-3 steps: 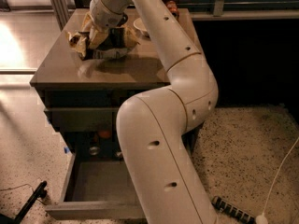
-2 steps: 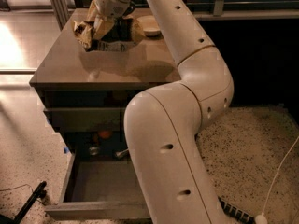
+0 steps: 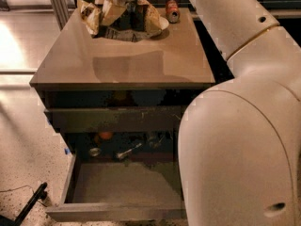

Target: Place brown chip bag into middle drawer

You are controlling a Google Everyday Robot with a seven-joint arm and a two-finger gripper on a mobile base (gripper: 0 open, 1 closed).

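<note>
The brown chip bag [image 3: 134, 20] is crinkled dark foil with tan ends. It sits at the back of the cabinet top [image 3: 122, 60], seemingly held a little above it, with a shadow underneath. My gripper [image 3: 121, 3] comes down onto the bag from above and is shut on its upper middle. The middle drawer [image 3: 117, 213] is pulled open at the bottom of the view, and its flat grey floor is bare. My white arm [image 3: 244, 126] fills the right side and hides the drawer's right end.
A small red-orange can [image 3: 172, 11] lies at the back right of the cabinet top. The upper drawer front with white scratches [image 3: 113, 119] is closed. Small items [image 3: 127, 150] lie at the back of the open drawer's cavity. A black cable [image 3: 30, 202] lies on the speckled floor.
The gripper and the bag have shifted toward the back middle of the cabinet top. The arm is closer to the camera and fills more of the right side.
</note>
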